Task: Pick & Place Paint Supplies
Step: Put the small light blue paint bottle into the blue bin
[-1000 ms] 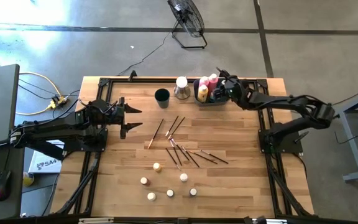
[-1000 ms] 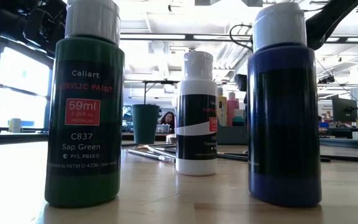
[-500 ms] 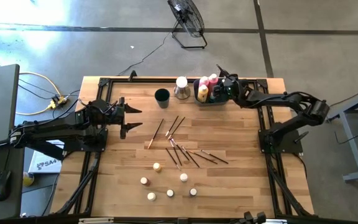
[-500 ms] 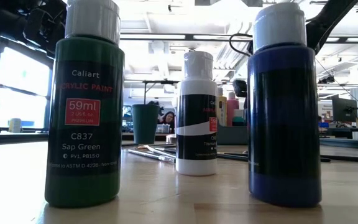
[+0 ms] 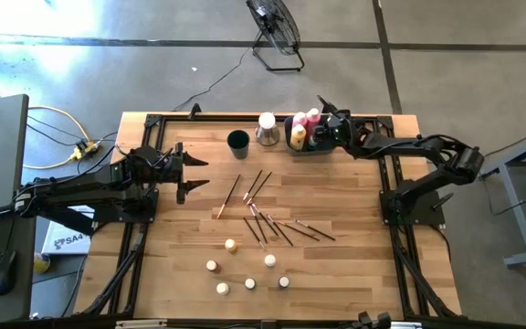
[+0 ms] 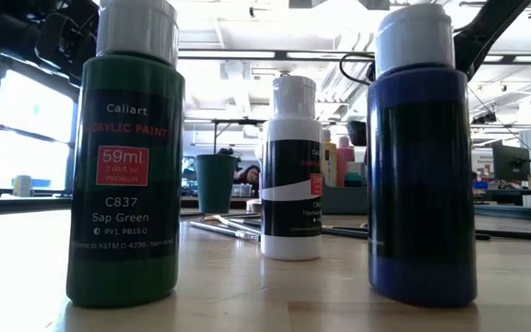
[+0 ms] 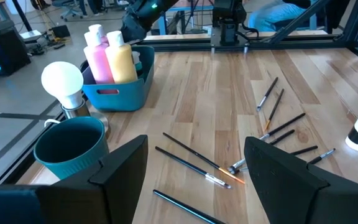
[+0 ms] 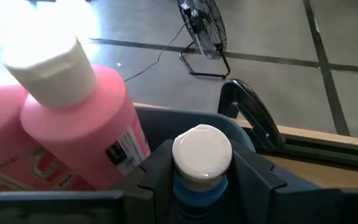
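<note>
My right gripper (image 5: 325,133) reaches into the grey-blue bin (image 5: 310,149) at the table's far edge, shut on a teal bottle with a white cap (image 8: 202,152). Two pink bottles (image 8: 79,130) and a yellow bottle (image 5: 298,137) stand in the bin beside it. Thin dark brushes (image 5: 265,217) lie scattered flat on the table's middle. Several small white- or cream-capped bottles (image 5: 249,270) stand upright near the near edge. My left gripper (image 5: 194,175) waits open above the table's left side, its fingers (image 7: 120,168) pointing toward the brushes (image 7: 197,167). My right gripper holds the teal bottle by its shoulder (image 8: 197,186), just under the white cap, pinched between the two fingers (image 8: 157,171). The fingers come slanting down from the table's right side. The bottle stands upright inside the bin; its base is hidden by the gripper.
A dark round cup (image 5: 237,140) and a white bulb-shaped thing on a metal base (image 5: 267,126) stand left of the bin. A black frame (image 5: 153,123) runs along the table's edges. Green (image 6: 125,157), white (image 6: 290,166) and blue (image 6: 422,157) bottles fill the low view.
My right gripper has sunk a little lower into the bin with the teal bottle and shifted slightly toward the table's left, and is still moving slowly. The left arm and the things on the table have stayed in place.
</note>
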Robot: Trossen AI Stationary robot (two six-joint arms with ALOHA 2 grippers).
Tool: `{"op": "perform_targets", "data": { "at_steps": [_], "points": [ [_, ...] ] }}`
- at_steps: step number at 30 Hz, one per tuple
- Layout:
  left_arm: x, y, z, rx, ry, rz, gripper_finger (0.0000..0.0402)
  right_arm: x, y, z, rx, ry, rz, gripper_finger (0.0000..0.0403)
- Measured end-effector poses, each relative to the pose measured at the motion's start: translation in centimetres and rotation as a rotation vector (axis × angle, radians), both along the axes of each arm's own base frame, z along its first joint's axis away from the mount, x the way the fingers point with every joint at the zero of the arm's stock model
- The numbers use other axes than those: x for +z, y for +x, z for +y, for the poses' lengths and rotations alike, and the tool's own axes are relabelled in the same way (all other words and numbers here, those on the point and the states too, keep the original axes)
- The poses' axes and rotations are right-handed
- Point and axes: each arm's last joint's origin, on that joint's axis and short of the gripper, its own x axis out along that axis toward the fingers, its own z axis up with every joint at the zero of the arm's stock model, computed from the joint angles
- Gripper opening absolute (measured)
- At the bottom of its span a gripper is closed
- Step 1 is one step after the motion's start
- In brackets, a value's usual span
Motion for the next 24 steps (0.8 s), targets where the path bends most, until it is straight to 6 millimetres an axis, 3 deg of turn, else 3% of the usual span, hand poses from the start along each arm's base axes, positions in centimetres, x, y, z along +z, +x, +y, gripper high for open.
{"op": "perform_targets", "data": {
  "at_steps": [24],
  "points": [
    [0.00,0.00,0.00,-0.002,0.000,0.000,0.0264,-0.61,-0.02,0.23,0.036,0.069,0.004,0.0119]
  ]
}}
